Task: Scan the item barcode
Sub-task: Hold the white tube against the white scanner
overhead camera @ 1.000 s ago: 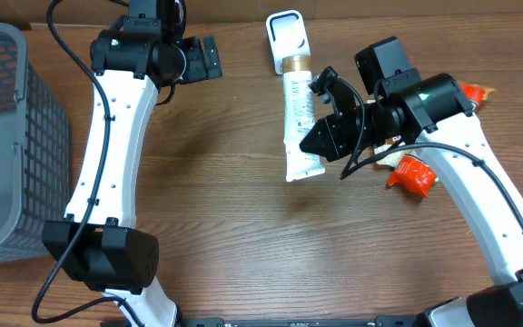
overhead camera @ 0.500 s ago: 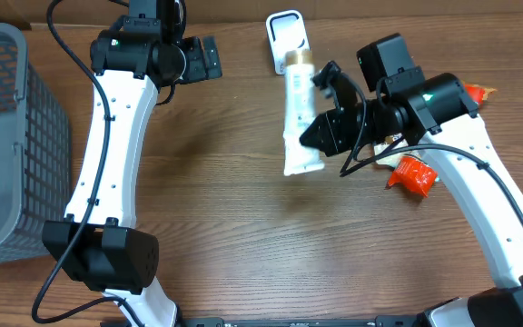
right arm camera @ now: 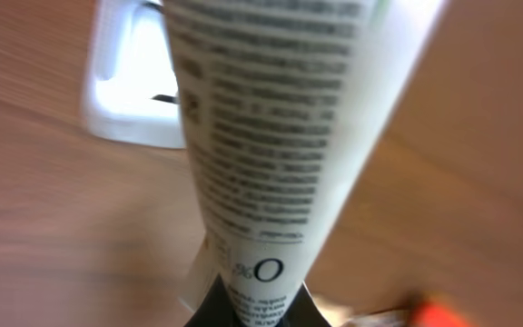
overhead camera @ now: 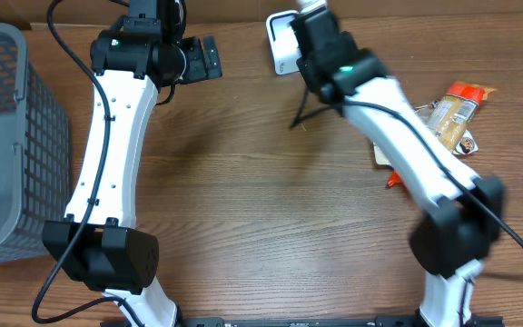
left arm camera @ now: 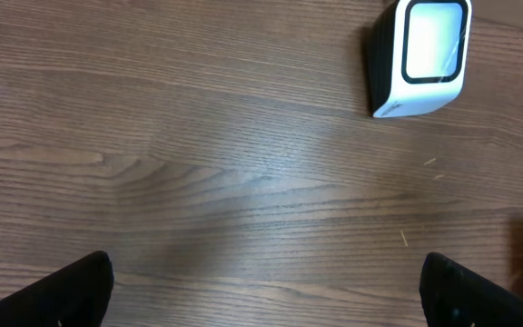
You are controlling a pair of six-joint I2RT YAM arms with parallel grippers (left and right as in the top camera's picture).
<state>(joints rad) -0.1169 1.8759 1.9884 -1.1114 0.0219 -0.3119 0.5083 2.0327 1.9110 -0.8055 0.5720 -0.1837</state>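
Right up close, the right tool [right arm camera: 243, 309] is clamped tight on the narrow end of the white tube [right arm camera: 271, 136]. The tube rises away from the jaws, its printed side facing the wrist camera, the small print blurred. Just past it sits the white scanner [right arm camera: 125, 82], and the tube covers its right side in this view. So the tube is in the right tool, up at the scanner!

Over to the left wrist: the left tool [left arm camera: 266, 263] hangs wide open with nothing between its fingers, only bare wooden desk [left arm camera: 198, 136] below, and the scanner sits farther off at the top right.

From overhead, the right arm [overhead camera: 379, 100] stretches across to the scanner at the desk's far edge. A snack wrapper [overhead camera: 452, 113] lies on the right, and a grey basket [overhead camera: 7, 109] stands on the left.
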